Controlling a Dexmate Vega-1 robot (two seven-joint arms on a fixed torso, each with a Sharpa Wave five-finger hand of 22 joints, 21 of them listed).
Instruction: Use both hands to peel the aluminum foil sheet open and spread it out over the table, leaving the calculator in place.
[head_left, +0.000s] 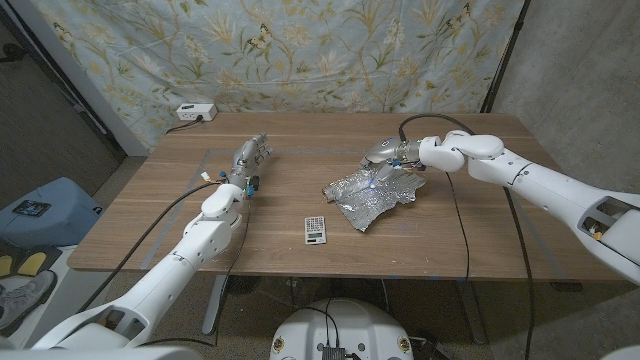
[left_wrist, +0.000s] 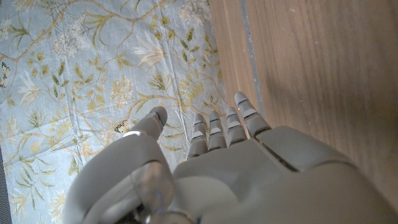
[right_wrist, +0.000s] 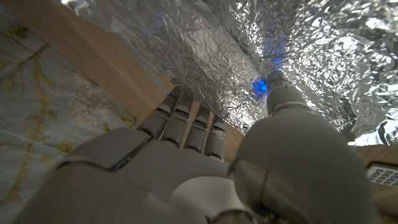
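foil sheet (head_left: 375, 193) | crumpled, right of table centre, calculator (head_left: 316, 229) near-left of it | likely light, thin, tear-prone; take by edges | right hand (head_left: 388, 152) at far edge, grip unclear | left hand (head_left: 250, 158) empty, fingers apart, well left

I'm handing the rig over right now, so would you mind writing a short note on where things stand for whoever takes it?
Left hand: on the table's left side, fingers together and extended, holding nothing, well away from the foil.
Right hand: at the far edge of the aluminum foil sheet, fingers on it; whether it actually grips the foil cannot be told.
Foil: crumpled, mostly opened out, right of centre on the table.
Calculator: near the front edge, left of the foil, apart from it.
Done: foil largely unfolded.
Left: bring the left hand over, flatten and spread the sheet, leave the calculator alone.
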